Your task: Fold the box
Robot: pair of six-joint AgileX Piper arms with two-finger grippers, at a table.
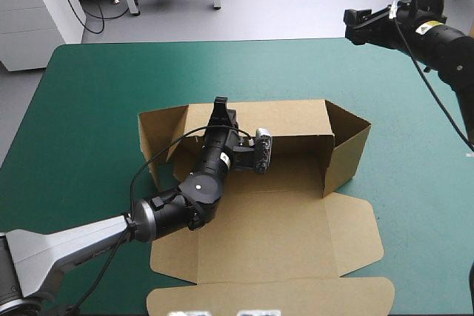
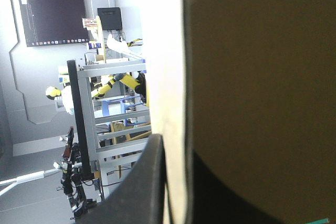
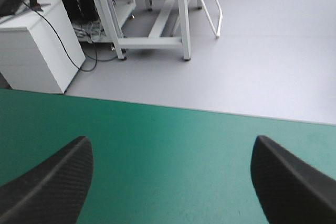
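On the box (image 1: pixel 275 221) wall, left pincer (image 1: pixel 220 103) clamps.

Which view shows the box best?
High view: most of the box, back and side walls raised, front flaps flat. Left wrist view shows a board edge at the left tool; right wrist view shows the teal-green cover.

Bright even light, v. soft shadows
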